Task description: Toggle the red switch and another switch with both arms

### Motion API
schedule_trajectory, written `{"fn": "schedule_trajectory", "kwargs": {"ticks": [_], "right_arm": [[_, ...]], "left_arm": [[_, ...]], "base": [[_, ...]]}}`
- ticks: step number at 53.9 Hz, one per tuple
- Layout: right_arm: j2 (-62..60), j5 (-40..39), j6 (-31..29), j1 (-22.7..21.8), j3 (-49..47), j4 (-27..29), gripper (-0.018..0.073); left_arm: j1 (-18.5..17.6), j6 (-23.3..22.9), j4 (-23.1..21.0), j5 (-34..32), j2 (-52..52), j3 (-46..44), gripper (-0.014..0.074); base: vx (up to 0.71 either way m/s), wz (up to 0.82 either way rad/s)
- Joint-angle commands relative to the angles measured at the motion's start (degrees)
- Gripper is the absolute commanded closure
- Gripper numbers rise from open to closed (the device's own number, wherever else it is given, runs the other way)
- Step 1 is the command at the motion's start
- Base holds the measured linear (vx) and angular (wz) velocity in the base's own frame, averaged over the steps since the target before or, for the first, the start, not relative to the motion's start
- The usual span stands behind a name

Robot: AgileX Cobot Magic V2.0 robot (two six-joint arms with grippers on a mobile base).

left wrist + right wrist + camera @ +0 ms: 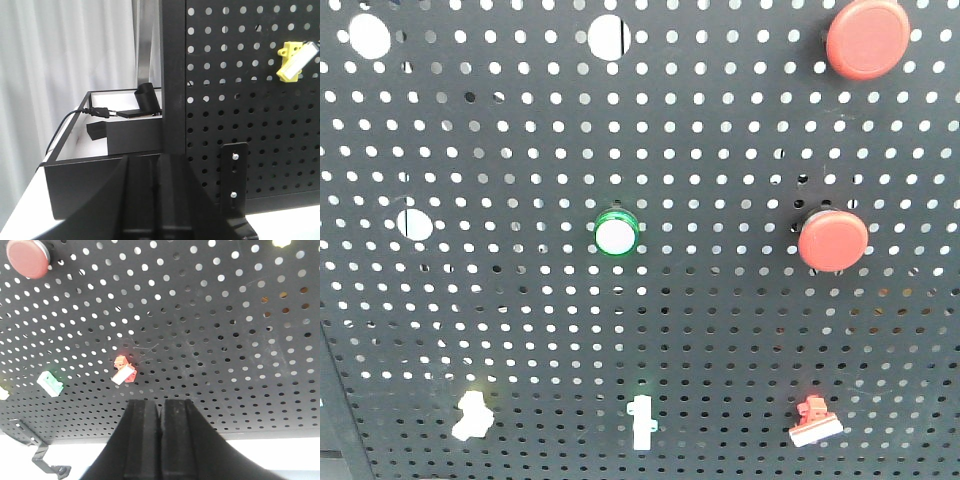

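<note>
The red switch (pixel 815 420) sits low on the right of the black pegboard (pixel 520 300), its white lever pointing down-right. In the right wrist view the red switch (pixel 124 371) lies just above and left of my right gripper (pixel 160 402), which is shut on nothing and clear of the board. Another switch (pixel 472 416), pale cream, sits low on the left. It looks yellow (pixel 291 60) in the left wrist view, far up and to the right of my left gripper (pixel 157 159), which is shut and empty. Neither gripper shows in the front view.
A white-levered toggle on a green base (pixel 642 422) stands between the two switches. Higher up are a green-ringed button (pixel 616 234) and two round red buttons (pixel 867 40) (pixel 833 240). A black box (pixel 95 175) with a cable stands left of the board's frame (pixel 172 75). A metal bracket (pixel 234 180) props the board.
</note>
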Motion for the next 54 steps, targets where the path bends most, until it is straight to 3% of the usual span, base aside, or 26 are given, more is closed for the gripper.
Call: {"fn": "schedule_trajectory", "kwargs": {"ticks": [1,18,22,31,35,40,44,54], "right_arm": [[0.97,-4.84,0.01,-0.17,-1.72,-0.55,0.0566],[0.97,-4.84,0.01,-0.17,-1.72,-0.55,0.0566],[0.97,-5.67,-4.13,-0.17,-1.14,-2.77,0.0566],[0.97,-27.94,-22.50,-0.18,15.81,0.28,0.0566],[0.97,-38.49,-26.93,-0.60,25.04,2.81,0.0566],[0.97,-49.77,-26.75,-3.39,34.90,5.49,0.0566],[0.66,-54.35,-25.13,-7.39,39.85,5.68,0.0566],[-6.77,-53.95,-22.67,-18.75,44.95,2.81,0.0566]], "left_arm": [[0.11,-0.33,-0.02,-4.19,-1.14,1.16,0.0594],[0.11,-0.33,-0.02,-4.19,-1.14,1.16,0.0594],[0.11,-0.33,-0.02,-4.19,-1.14,1.16,0.0594],[0.11,-0.33,-0.02,-4.19,-1.08,1.16,0.0594],[0.11,-0.33,-0.02,-4.19,-1.08,1.16,0.0594],[0.11,-0.33,-0.02,-4.19,-1.08,1.16,0.0594],[0.11,-0.33,-0.02,-4.19,-1.08,1.16,0.0594],[0.11,-0.33,-0.02,-4.19,-1.08,1.16,0.0594]], "base": [[0.00,0.00],[0.00,0.00],[0.00,0.00],[0.00,0.00],[0.00,0.00],[0.00,0.00],[0.00,0.00],[0.00,0.00]]}}
